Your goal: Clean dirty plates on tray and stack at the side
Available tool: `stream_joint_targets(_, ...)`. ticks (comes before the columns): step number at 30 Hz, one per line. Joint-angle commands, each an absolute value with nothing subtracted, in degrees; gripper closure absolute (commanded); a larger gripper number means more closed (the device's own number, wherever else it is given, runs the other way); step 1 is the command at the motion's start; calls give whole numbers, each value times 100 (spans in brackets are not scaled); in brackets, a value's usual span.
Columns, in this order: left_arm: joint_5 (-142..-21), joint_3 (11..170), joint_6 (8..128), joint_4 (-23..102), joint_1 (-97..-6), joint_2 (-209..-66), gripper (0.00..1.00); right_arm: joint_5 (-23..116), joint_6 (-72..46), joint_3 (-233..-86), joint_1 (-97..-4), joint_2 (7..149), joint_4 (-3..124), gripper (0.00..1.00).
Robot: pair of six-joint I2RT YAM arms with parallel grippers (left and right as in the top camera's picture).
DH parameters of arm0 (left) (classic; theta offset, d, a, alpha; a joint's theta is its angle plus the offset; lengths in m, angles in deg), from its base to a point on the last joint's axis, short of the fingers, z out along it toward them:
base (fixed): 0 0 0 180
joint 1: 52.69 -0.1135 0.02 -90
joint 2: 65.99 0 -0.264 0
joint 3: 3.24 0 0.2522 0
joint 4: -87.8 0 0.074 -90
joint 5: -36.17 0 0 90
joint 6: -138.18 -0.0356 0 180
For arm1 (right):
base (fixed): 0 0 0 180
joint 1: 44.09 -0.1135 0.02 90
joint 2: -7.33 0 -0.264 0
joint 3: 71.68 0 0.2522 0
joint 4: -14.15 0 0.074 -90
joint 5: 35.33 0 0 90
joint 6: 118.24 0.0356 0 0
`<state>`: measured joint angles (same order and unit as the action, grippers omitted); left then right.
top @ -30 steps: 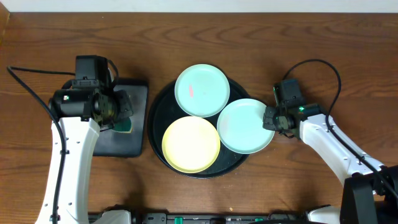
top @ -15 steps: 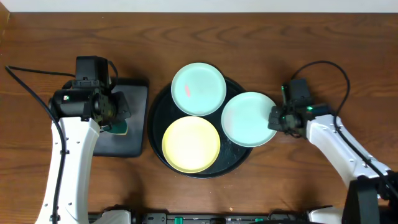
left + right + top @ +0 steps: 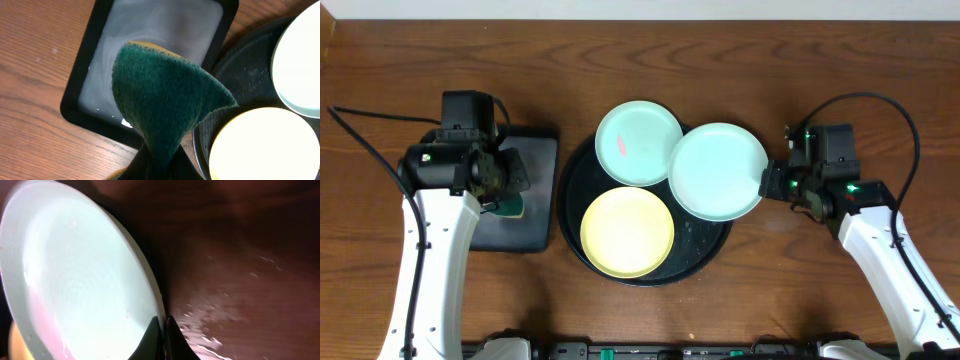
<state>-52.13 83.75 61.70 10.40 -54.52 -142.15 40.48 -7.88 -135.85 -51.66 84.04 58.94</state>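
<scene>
held plate: pale mint plate, immediately left of the right claw, which has its right rim
held plate extent: left edge overlaps the rim of the second mint plate; right part juts past the tray rim toward the claw
held plate height: looks raised off the tray; cannot tell whether it touches anything underneath
right claw: fully closed, jaws pinching the thin rim of the held plate, one tip above and one below
right arm: white forearm comes up from the lower right corner, wrist bent, claw pointing left at the tray
second mint plate: further left of the right claw, on the far part of the tray, pink smear on it
yellow plate: left and nearer than the right claw, flat on the tray
tray: round, black, raised rim, under all three plates
left claw: clamped tight on a green sponge, which fans out past the tips
rectangular tray: black, below the left claw, beside the round tray
left arm: rises from the near edge, bends over at the top, claw angled down
bench: brown wood
</scene>
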Motion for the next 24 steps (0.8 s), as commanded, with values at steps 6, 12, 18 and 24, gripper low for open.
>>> stream_joint_targets(6,-5163,8414,6242,990,-5478,-13367,93,3259,-672,-13686,-5160,8435,5356,99)
stream_joint_targets(12,-5163,8414,6327,979,-5478,-12958,92,3259,-369,-13684,-5367,8653,4976,99)
stream_joint_targets(18,-5163,8414,6395,979,-5478,-12903,92,3554,-137,-13686,-5820,9130,4401,99)
stream_joint_targets(24,-5165,8432,6539,981,-5651,-13013,93,3888,309,-13865,-6298,9705,3809,99)
